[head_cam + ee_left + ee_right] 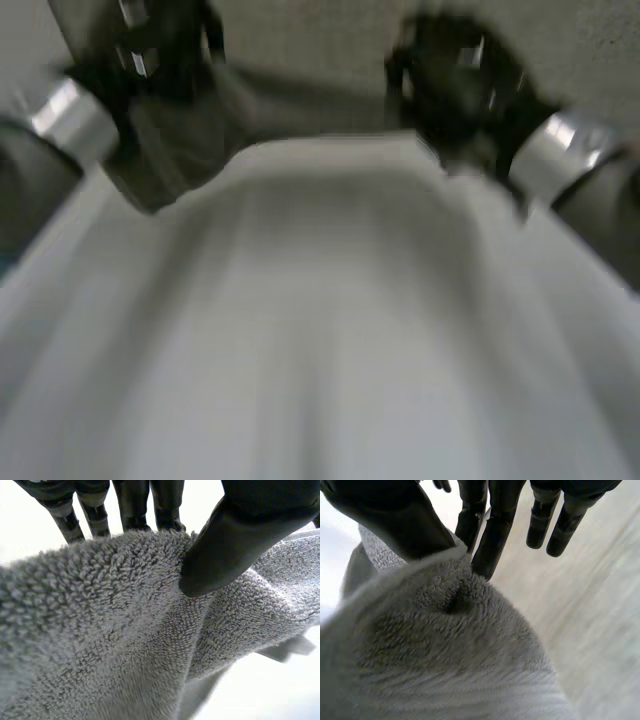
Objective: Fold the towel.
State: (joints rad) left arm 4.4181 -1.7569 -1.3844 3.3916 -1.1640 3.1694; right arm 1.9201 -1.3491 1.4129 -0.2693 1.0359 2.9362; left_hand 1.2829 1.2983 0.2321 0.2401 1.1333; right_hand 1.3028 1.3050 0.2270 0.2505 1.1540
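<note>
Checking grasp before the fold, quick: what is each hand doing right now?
Left hand: half closed, pinching the grey terry-cloth towel.
Right hand: half closed, pinching the same towel.

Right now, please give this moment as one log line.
left hand: pinches towel edge | right hand: pinches towel edge | towel: held up between both

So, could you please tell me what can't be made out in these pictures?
Head view: the towel is blurred, so its lower hem is unclear.
Left wrist view: fingertips of the left hand are hidden behind the towel.
Right wrist view: bunched towel hides which corner or edge the right hand pinches.
</note>
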